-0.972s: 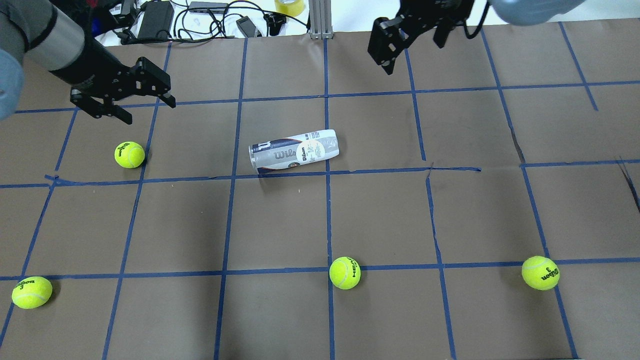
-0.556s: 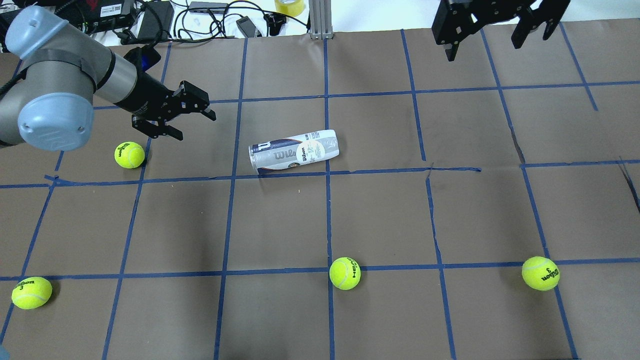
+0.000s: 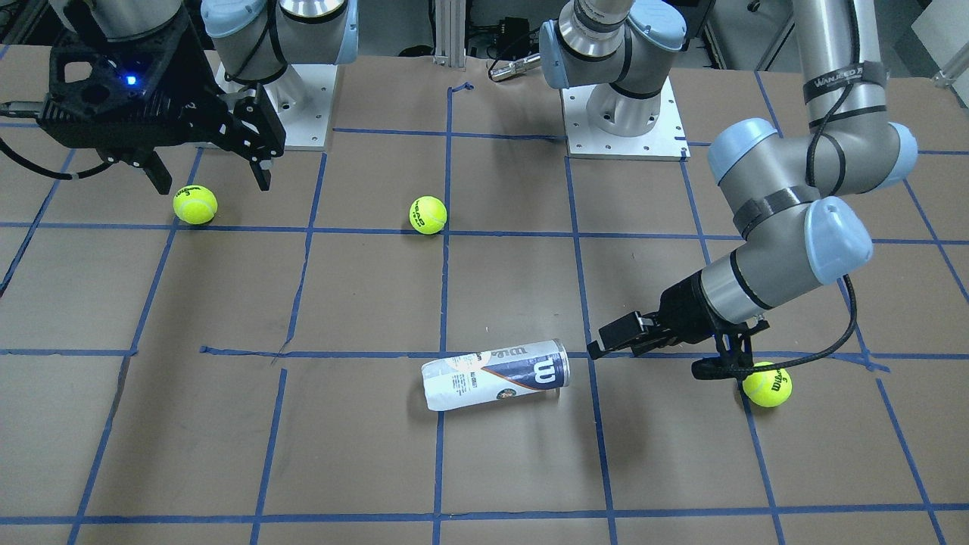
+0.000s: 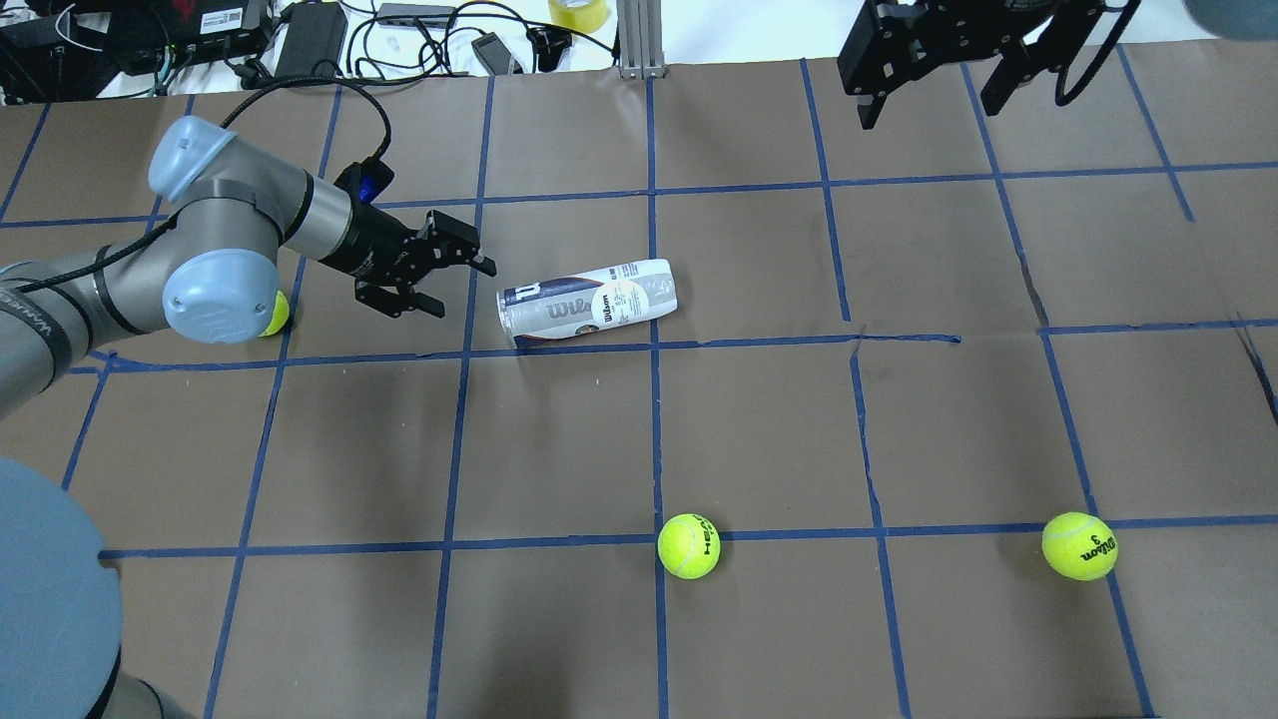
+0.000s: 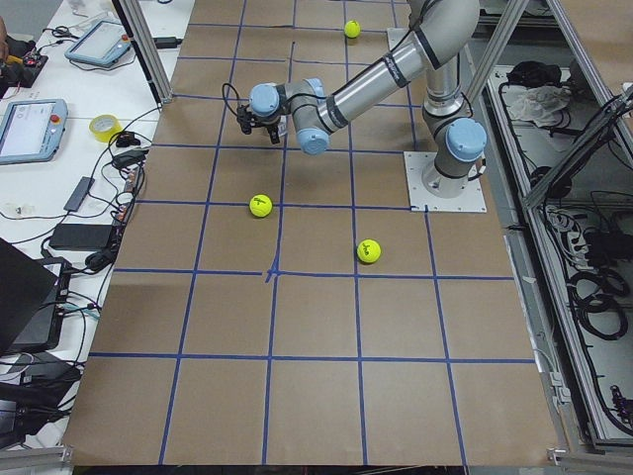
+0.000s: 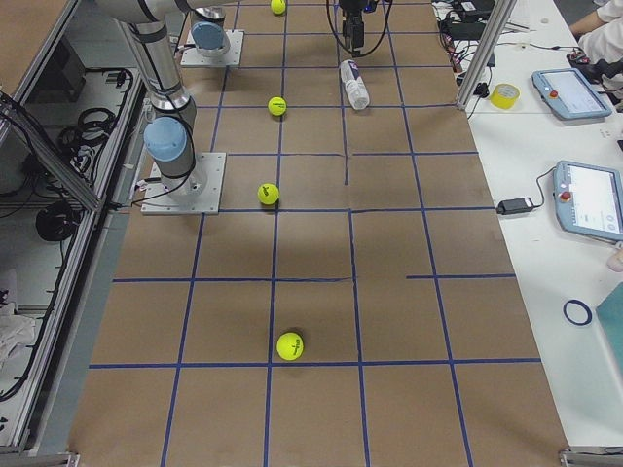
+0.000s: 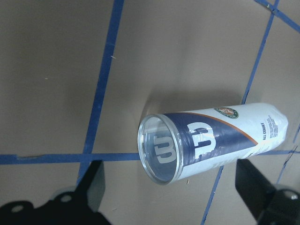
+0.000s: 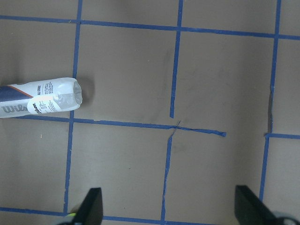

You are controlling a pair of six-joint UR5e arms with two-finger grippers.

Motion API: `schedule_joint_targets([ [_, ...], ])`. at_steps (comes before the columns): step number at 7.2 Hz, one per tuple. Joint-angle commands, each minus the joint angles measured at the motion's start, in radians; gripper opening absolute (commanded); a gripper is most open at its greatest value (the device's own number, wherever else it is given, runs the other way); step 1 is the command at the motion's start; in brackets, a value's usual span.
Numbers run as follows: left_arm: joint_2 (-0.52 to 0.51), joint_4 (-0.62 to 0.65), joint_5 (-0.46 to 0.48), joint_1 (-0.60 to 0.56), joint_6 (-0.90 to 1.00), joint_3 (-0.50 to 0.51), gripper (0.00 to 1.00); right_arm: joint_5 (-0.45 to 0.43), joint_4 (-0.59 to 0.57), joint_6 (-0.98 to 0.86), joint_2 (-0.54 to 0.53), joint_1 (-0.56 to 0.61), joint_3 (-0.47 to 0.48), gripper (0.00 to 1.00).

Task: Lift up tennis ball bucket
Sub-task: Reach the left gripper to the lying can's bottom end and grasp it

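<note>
The tennis ball bucket (image 4: 587,302) lies on its side on the brown table, a clear can with a white-and-navy Wilson label. It also shows in the front view (image 3: 496,375). My left gripper (image 4: 465,290) is open and empty, just left of the can's lid end and apart from it. The left wrist view shows the can (image 7: 211,143) end-on, ahead of the open gripper (image 7: 171,192). My right gripper (image 4: 929,110) is open and empty, raised over the far right of the table. Its wrist view shows the can's other end (image 8: 40,101).
Yellow-green tennis balls lie at front centre (image 4: 688,545) and front right (image 4: 1078,545). Another (image 4: 280,312) is half hidden behind my left elbow. Cables and electronics (image 4: 300,40) line the far edge. A metal post (image 4: 639,40) stands at back centre.
My left arm has swung right and lower, bringing its open gripper from near the left ball to the can's lid end. My right gripper moved only a little along the far edge. The can has not moved.
</note>
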Motion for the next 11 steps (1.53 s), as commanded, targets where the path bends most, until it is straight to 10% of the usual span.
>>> schedule_joint_targets([
  [1,-0.038,0.012,-0.080,-0.010,0.002,-0.013,1.00,0.001,-0.006,-0.008,-0.003,-0.003,0.002,1.00],
  [10,-0.098,0.071,-0.200,-0.064,-0.007,-0.007,0.97,0.004,0.011,-0.040,-0.010,-0.050,0.004,1.00],
  [11,-0.098,0.071,-0.206,-0.065,-0.021,-0.007,0.36,0.004,0.014,-0.040,-0.010,-0.050,0.004,1.00],
])
